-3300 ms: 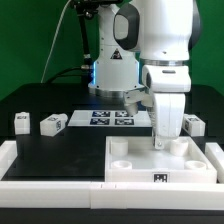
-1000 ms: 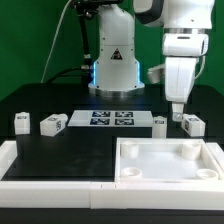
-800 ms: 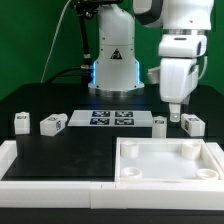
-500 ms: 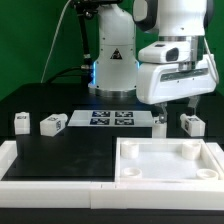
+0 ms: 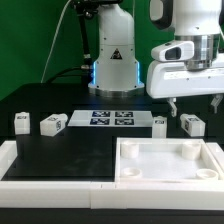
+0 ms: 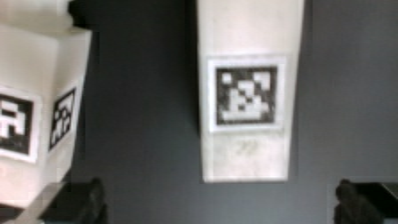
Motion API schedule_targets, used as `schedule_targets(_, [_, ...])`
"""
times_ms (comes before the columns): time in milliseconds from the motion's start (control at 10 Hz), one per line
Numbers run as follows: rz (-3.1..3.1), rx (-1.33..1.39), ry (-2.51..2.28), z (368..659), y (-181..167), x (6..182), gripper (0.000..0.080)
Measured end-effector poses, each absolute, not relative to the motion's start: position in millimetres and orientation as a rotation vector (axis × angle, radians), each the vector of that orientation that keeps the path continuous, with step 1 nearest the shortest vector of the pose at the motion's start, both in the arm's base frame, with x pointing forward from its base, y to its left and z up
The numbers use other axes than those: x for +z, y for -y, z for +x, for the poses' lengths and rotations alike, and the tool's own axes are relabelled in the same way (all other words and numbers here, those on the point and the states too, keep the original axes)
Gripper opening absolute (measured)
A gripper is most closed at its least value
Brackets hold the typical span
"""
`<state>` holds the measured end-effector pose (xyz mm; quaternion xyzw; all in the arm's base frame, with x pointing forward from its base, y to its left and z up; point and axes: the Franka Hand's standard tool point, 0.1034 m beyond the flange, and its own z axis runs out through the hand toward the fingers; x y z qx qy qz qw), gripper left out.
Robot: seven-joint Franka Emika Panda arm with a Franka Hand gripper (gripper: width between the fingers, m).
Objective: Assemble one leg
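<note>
Hovering beyond the far edge of the large white square plastic tabletop (image 5: 122,160), the two-finger gripper (image 5: 195,103) is seen w/ jaws spread, empty. The small stubby white tagged leg (image 5: 192,124) is set just beyond that edge, directly below.

My gripper (image 5: 195,102): fingers apart, empty, hovering above one leg (image 5: 192,124).
Second leg (image 5: 159,124): just beside it.
Tabletop (image 5: 160,178): in front of both.

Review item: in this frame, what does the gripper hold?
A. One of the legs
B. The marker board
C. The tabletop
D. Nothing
D: the gripper hangs open, its fingers spread wide with nothing between them, and a leg sits untouched beneath.
</note>
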<state>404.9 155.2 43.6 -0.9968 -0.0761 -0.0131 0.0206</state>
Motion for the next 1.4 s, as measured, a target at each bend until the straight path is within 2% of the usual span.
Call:
schedule_targets(200, [-3.104,0.050,0.249,400.3,-153.5,41.7,0.0648])
schedule_targets(1100, [-2.966,1.322,0.255,387.0,-151.5,23.3,0.0648])
schedule_targets(1200, [-2.938,1.413,0.240,386.9,-151.9,16.2,0.0648])
schedule_targets(1400, [-2.968,1.376,0.195,388.8,-153.4,10.3,0.0648])
